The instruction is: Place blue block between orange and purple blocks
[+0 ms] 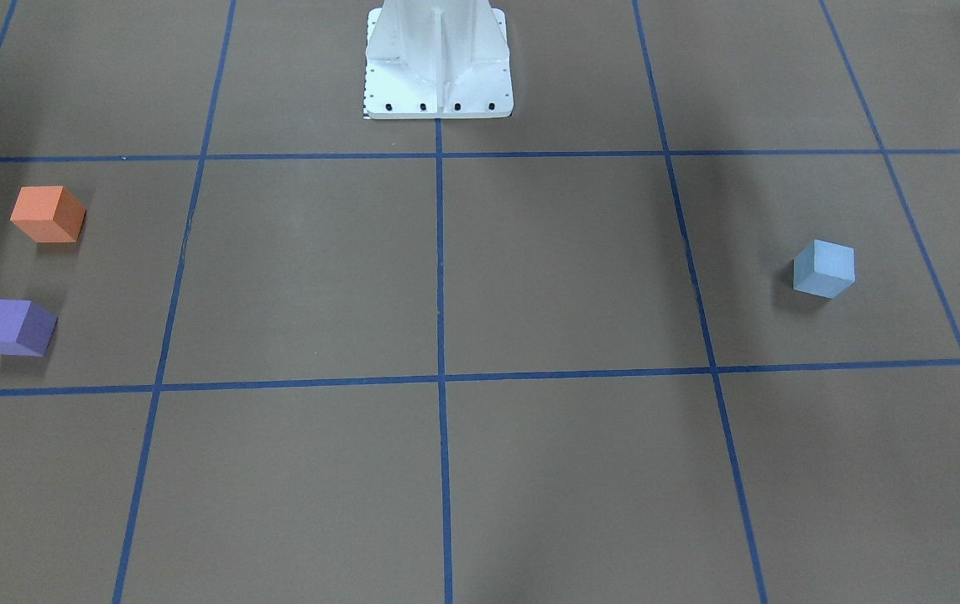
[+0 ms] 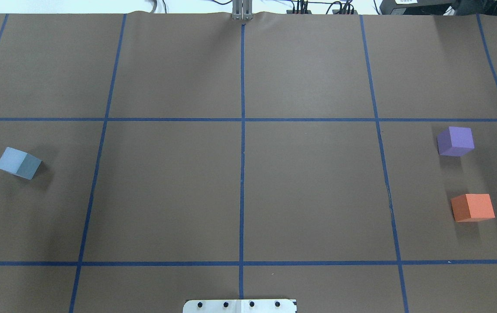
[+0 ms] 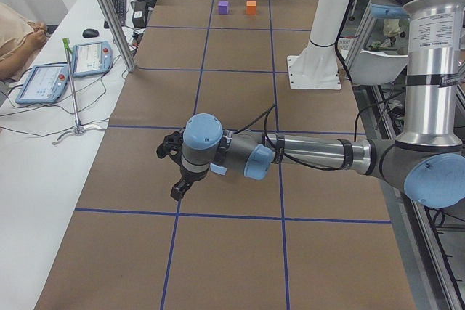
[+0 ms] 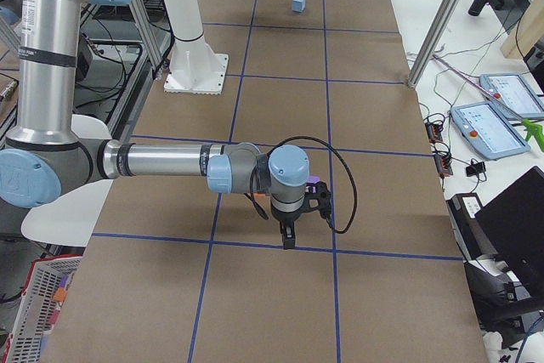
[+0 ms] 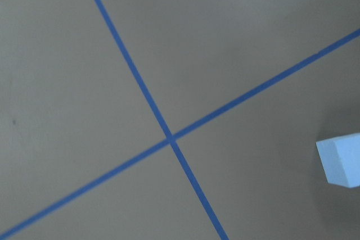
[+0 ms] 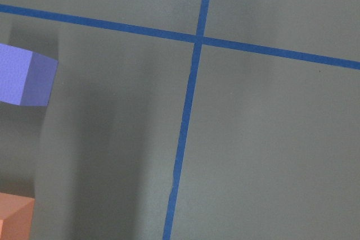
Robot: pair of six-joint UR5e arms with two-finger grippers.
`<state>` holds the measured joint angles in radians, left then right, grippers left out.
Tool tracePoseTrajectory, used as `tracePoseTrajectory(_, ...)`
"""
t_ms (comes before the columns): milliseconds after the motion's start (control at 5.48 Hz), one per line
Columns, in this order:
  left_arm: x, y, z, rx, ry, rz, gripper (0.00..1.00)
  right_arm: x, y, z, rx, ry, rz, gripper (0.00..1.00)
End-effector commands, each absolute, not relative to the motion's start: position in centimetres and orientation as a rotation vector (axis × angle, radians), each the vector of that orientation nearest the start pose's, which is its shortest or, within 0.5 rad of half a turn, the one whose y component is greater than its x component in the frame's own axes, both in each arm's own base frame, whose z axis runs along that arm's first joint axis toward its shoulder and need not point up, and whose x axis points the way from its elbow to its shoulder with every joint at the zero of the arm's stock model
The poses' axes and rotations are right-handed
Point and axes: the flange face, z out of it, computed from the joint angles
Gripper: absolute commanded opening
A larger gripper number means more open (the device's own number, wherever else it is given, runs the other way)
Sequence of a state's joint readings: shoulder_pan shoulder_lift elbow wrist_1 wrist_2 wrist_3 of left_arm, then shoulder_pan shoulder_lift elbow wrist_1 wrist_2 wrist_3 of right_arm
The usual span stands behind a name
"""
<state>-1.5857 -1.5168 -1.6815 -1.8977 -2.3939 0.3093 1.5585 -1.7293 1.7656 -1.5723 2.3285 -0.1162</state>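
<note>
You get even, diffuse light; a faint shadow hugs the blue block [image 2: 18,163]; the left wrist view looks soft.

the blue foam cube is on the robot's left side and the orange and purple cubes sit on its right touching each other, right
Not touching: the overhead exterior view shows the orange foam cube and the purple foam cube apart, a gap between them. The rest holds.

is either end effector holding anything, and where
Nothing is held: the blue block, orange block and purple block all sit untouched on the table.
</note>
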Motion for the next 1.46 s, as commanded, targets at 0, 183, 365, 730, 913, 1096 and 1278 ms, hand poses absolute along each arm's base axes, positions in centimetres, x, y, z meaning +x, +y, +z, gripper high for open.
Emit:
tracePoseTrajectory(0,-2.2,-48.7,58.9,0.475,0.881,0.505,1.0,6.0,-42.4,64.0,0.066,-0.756,-0.135,1.0)
tracePoseTrajectory(183,3.9,-48.6,58.3,0.377,0.958,0.483,1.0,6.0,-42.1,64.1,0.077,-0.757,-0.139,1.0)
tracePoseTrajectory(365,8.1,-48.1,58.4,0.324,0.938,0.441,1.0,5.9,-41.7,64.4,0.088,-0.759,-0.142,1.0)
tracePoseTrajectory(730,17.6,-46.3,58.6,0.294,0.836,0.35,1.0,5.9,-41.4,64.6,0.088,-0.759,-0.142,1.0)
tracePoseTrajectory(913,19.4,-45.7,58.8,0.273,0.827,0.341,1.0,6.0,-41.3,64.7,0.086,-0.758,-0.141,1.0)
tracePoseTrajectory(1096,20.5,-45.4,58.5,0.248,0.835,0.306,1.0,6.0,-41.2,64.8,0.085,-0.758,-0.142,1.0)
tracePoseTrajectory(1278,21.7,-45.0,58.8,0.243,0.813,0.307,1.0,6.0,-41.2,64.8,0.085,-0.758,-0.141,1.0)
